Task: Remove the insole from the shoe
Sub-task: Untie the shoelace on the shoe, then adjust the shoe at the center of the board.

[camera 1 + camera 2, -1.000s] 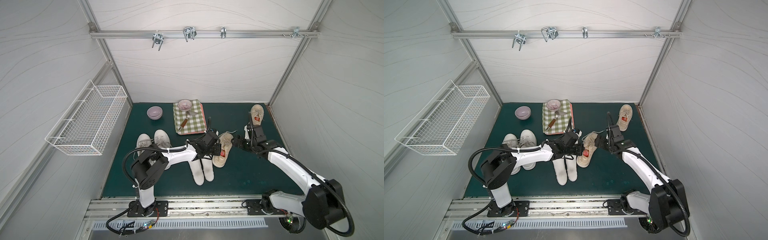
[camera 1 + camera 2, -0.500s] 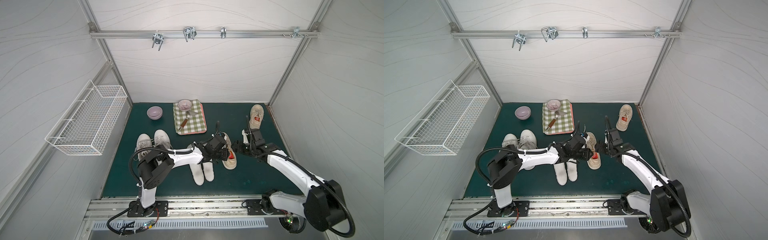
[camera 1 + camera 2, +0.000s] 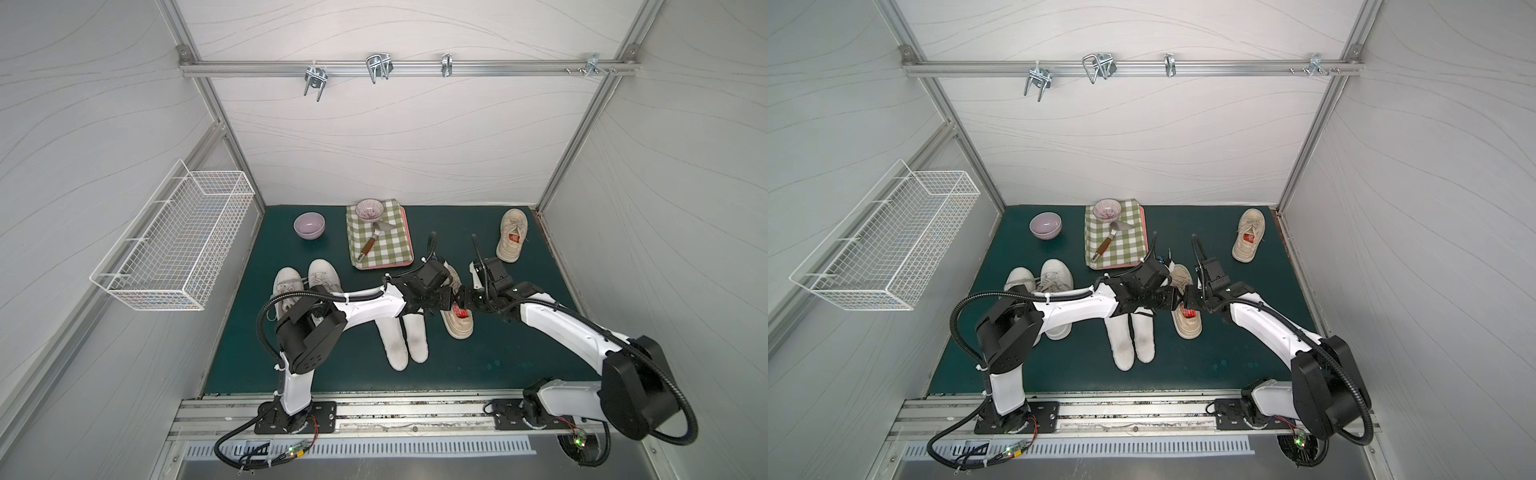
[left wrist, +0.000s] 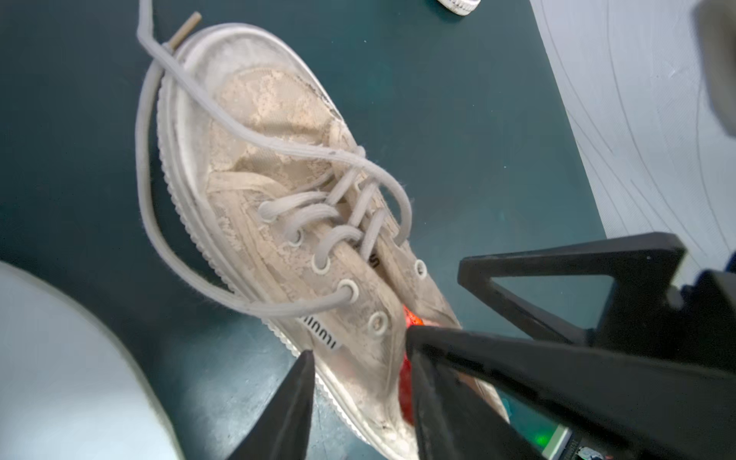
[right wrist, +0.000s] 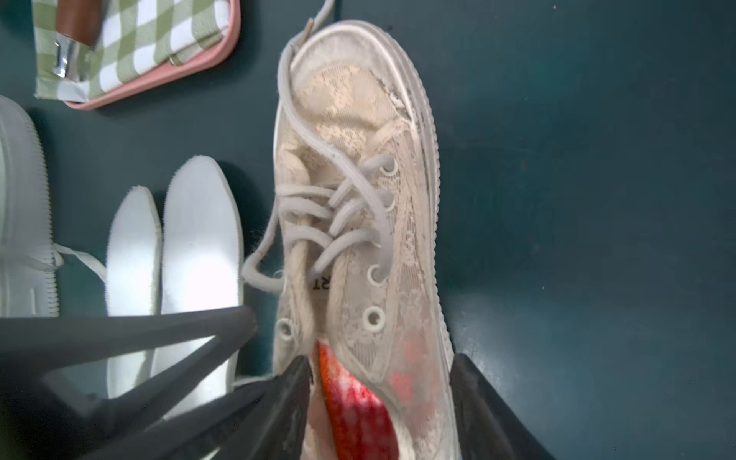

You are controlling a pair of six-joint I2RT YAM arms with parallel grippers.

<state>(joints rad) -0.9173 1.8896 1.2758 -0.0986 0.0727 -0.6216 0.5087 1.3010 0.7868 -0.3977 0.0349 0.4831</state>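
Across the dark green tabletop (image 3: pixel 519 353) I see both white arms reaching inward until they meet over one shoe near the middle. A white wire basket (image 3: pixel 174 249) hangs on the side wall by the left arm. Below it a pair of white sneakers (image 3: pixel 307 286) stands close to the left arm. Toward the back wall a green checked cloth (image 3: pixel 380 241) covers a pink tray. A patterned bowl (image 3: pixel 370 210) and a wooden-handled spatula (image 3: pixel 372 245) rest on the cloth, and a lilac bowl (image 3: pixel 309 225) sits just beside the tray. Two loose white insoles (image 3: pixel 405 340) lie side by side. Just beside them, toward the right arm, is the worn beige lace sneaker (image 3: pixel 457 328), toe toward the back wall and laces loose. A matching beige sneaker (image 3: pixel 511 237) sits well apart in the far right corner. In its wrist view the left pincer (image 4: pixel 358 342) has its jaws apart, straddling one side wall of the shoe. One finger is outside by the sole and the other is over the opening. The right pincer (image 5: pixel 380 360) is also parted and straddles the opposite side the same way. The red patterned insole (image 5: pixel 358 418) lies inside the shoe, showing through the heel opening between the two pincers.
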